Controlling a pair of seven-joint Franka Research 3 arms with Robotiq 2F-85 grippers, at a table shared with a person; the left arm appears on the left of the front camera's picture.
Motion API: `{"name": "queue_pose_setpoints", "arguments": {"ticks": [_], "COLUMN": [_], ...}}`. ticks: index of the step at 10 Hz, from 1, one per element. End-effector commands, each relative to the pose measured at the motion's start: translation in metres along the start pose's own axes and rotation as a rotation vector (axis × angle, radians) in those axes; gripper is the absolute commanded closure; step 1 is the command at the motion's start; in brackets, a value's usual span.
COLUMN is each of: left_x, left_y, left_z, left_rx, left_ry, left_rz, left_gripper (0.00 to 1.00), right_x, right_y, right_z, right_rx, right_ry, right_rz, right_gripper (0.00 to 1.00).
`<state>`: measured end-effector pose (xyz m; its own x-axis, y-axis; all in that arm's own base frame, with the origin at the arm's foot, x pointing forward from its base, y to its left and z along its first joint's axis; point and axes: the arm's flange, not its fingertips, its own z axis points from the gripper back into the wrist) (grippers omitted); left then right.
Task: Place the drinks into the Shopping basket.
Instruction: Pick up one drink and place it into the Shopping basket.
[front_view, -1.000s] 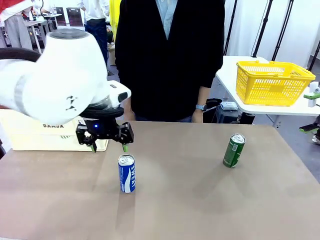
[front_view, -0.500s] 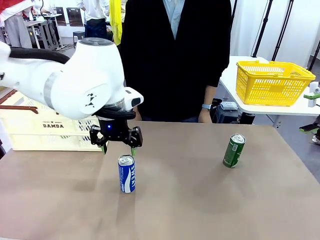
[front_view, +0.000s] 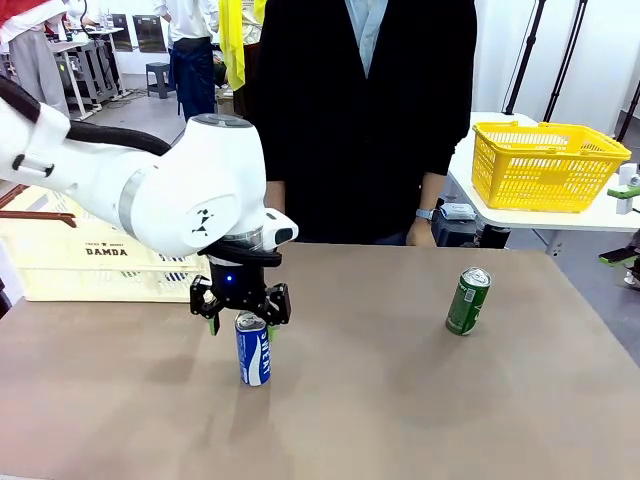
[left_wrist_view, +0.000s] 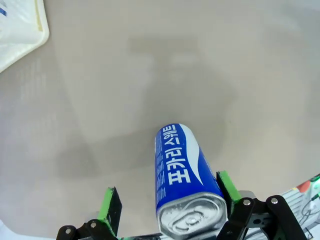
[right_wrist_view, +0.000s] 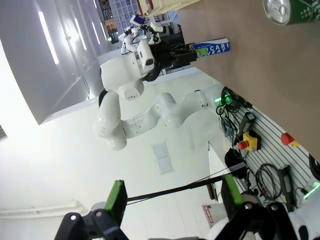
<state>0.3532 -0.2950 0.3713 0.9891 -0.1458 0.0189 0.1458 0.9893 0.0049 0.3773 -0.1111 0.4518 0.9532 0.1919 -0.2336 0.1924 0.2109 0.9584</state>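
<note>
Blue can (front_view: 253, 352): upright on the table (front_view: 400, 410), left of centre. We note our left gripper (front_view: 242, 327) around its silver top, fingers spread, one green pad on each side. Dark green can (front_view: 467, 300): standing well apart, to the right. Shopping basket (front_view: 90, 262): far left. Right gripper (right_wrist_view: 172, 200): spread wide, empty.

Off-task: yellow mesh basket (front_view: 548, 165), person (front_view: 360, 120).
Basket on white side table (front_view: 462, 150), far right; person in dark top stands behind brown counter (front_view: 400, 400).
</note>
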Motion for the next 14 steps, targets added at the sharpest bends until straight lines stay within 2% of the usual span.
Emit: {"name": "queue_pose_setpoints", "arguments": {"ticks": [1,5,6,7,8,14], "left_x": [0.0098,0.0146,0.015,0.0147,0.0137,0.0074], "left_y": [-0.0058,-0.0061,-0.0058,-0.0059,-0.0057,-0.0082], "left_z": [-0.0038,-0.0085,-0.0093,-0.0097,-0.0095,-0.0097], "left_rx": [0.007,-0.041,-0.037,-0.029,-0.031,-0.024], "left_ry": [0.026,0.015,0.021,0.024,0.028,0.06], "left_rz": [0.0,-0.018,-0.014,-0.016,-0.025,-0.069], "left_gripper": [0.0,0.0,0.5,0.85,1.0,1.0], "right_x": [-0.0025,-0.0025,-0.0025,-0.0025,-0.0025,-0.0025], "right_y": [0.0044,0.0044,0.0044,0.0044,0.0044,0.0044], "right_z": [0.0007,0.0007,0.0007,0.0007,0.0007,0.0007], "right_rx": [-0.005,-0.005,-0.005,-0.005,-0.005,-0.005], "right_ry": [0.01,0.01,0.01,0.01,0.01,0.01], "right_rz": [-0.018,-0.018,-0.018,-0.018,-0.018,-0.018], "right_gripper": [0.0,0.0,0.0,0.0,0.0,0.0]}}
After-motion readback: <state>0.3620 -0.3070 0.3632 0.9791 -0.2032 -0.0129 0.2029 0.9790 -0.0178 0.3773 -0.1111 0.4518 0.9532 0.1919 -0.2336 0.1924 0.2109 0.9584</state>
